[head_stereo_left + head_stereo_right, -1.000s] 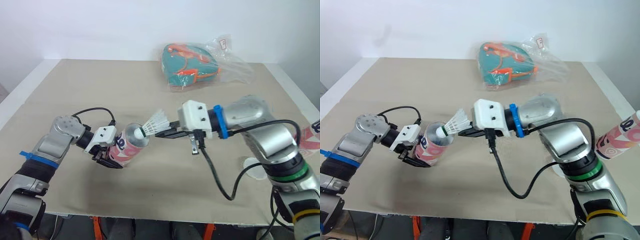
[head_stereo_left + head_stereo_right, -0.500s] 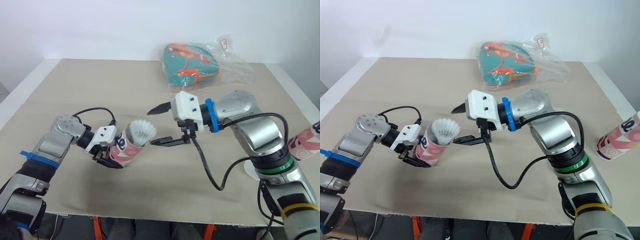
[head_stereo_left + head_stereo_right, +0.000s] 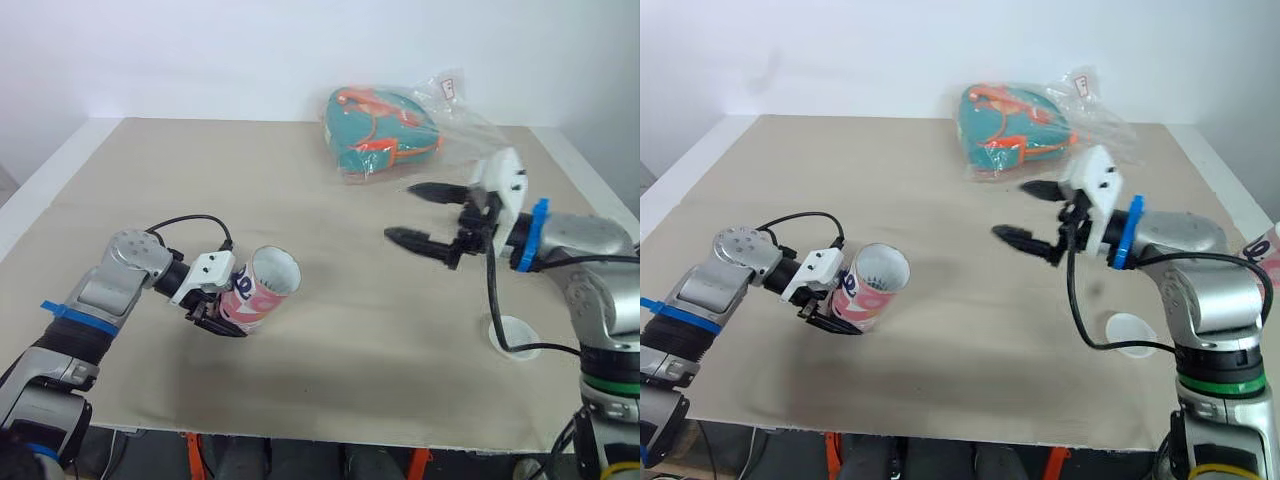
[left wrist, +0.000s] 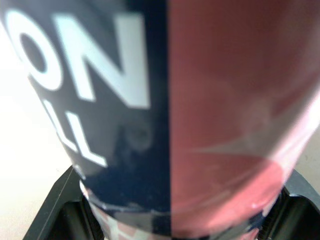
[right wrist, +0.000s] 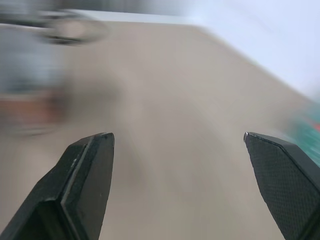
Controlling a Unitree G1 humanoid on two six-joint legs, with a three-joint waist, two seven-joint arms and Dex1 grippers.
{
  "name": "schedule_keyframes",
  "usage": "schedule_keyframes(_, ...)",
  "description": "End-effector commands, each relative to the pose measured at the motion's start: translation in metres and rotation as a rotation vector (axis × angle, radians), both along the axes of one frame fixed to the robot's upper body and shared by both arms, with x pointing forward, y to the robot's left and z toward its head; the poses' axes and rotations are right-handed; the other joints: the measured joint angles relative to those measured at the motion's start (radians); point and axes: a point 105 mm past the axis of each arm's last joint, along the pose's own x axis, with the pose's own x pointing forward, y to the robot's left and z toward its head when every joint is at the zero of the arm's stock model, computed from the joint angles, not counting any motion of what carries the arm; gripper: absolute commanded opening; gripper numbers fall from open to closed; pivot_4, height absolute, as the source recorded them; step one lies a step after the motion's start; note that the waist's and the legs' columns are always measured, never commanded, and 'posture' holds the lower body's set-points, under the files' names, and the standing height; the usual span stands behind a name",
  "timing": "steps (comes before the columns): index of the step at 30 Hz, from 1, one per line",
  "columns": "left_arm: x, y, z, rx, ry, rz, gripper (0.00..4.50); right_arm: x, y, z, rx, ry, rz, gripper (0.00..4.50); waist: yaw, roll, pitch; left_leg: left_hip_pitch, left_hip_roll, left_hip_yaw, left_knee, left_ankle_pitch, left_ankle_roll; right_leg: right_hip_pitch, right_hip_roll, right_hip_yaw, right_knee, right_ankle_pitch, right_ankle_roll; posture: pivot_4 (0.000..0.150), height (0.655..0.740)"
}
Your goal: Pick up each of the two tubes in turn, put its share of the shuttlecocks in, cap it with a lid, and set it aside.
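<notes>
Left fingers (image 3: 212,322) are pinching the tube (image 3: 262,290) low on its body. It leans over with the open mouth aimed toward the right fingers (image 3: 420,242), and there's something white inside, probably a shuttlecock (image 3: 878,268). My worry is that if it tips any flatter, whatever's in there slides back out. With a hold that low, the tube could also swivel. The right fingers hang spread wide and empty, well apart from the tube. The lid (image 3: 512,335) lies flat on the surface (image 3: 150,180) below and behind them. A thin flat lid could skate away when pinched, and that dangling cable (image 3: 492,300) looks ready to drag it.
</notes>
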Motion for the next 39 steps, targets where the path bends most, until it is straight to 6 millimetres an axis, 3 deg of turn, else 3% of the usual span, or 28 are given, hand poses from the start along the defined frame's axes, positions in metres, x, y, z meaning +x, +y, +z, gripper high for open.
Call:
schedule_keyframes(1,-0.011,-0.005,-0.018,0.021,0.068,-0.033,2.97,0.003,-0.044,0.006,0.081,-0.062,-0.271,4.45,0.0,0.0,0.0,0.0,0.0,0.0,0.0,0.0,0.0,0.0,0.0,0.0,0.0,0.0,0.0,0.15,0.7387)
schedule_keyframes(6,-0.01,-0.006,-0.019,0.019,0.065,-0.035,2.97,0.006,-0.078,-0.032,0.059,-0.007,-0.464,4.45,-0.002,0.0,0.0,0.0,-0.001,0.0,-0.002,0.0,0.0,0.0,0.0,0.001,0.0,-0.001,0.0,0.15,0.7387)
schedule_keyframes(12,-0.009,-0.008,-0.02,0.021,0.063,-0.046,2.97,0.023,-0.117,-0.074,0.088,0.091,-0.628,4.45,-0.002,0.0,0.0,0.001,-0.002,0.0,0.001,0.0,0.0,0.002,-0.001,0.001,0.0,0.0,0.002,0.15,0.7387)
schedule_keyframes(20,-0.007,-0.008,-0.021,0.022,0.059,-0.046,2.97,0.042,-0.121,-0.094,0.095,0.141,-0.634,4.45,-0.003,0.001,0.0,0.002,-0.003,0.0,0.0,0.0,0.0,0.002,-0.001,0.003,-0.001,0.0,0.003,0.15,0.7387)
schedule_keyframes(33,-0.008,-0.008,-0.021,0.021,0.058,-0.045,2.97,0.087,-0.131,-0.101,0.159,0.201,-0.685,4.45,-0.005,0.002,0.0,0.002,-0.006,-0.001,0.0,0.0,0.0,0.005,-0.002,0.004,-0.001,-0.001,0.004,0.15,0.7387)
schedule_keyframes(37,-0.008,-0.008,-0.02,0.02,0.056,-0.041,2.97,0.095,-0.129,-0.101,0.155,0.205,-0.692,3.22,-0.005,0.002,0.0,0.002,-0.007,-0.002,0.0,0.0,0.0,0.005,-0.002,0.004,-0.001,-0.001,0.004,0.15,0.7387)
schedule_keyframes(39,-0.008,-0.007,-0.02,0.019,0.055,-0.039,2.97,0.097,-0.128,-0.101,0.157,0.197,-0.69,2.04,-0.005,0.002,0.0,0.002,-0.007,-0.002,0.0,0.0,0.0,0.006,-0.002,0.004,-0.001,-0.001,0.004,0.15,0.7387)
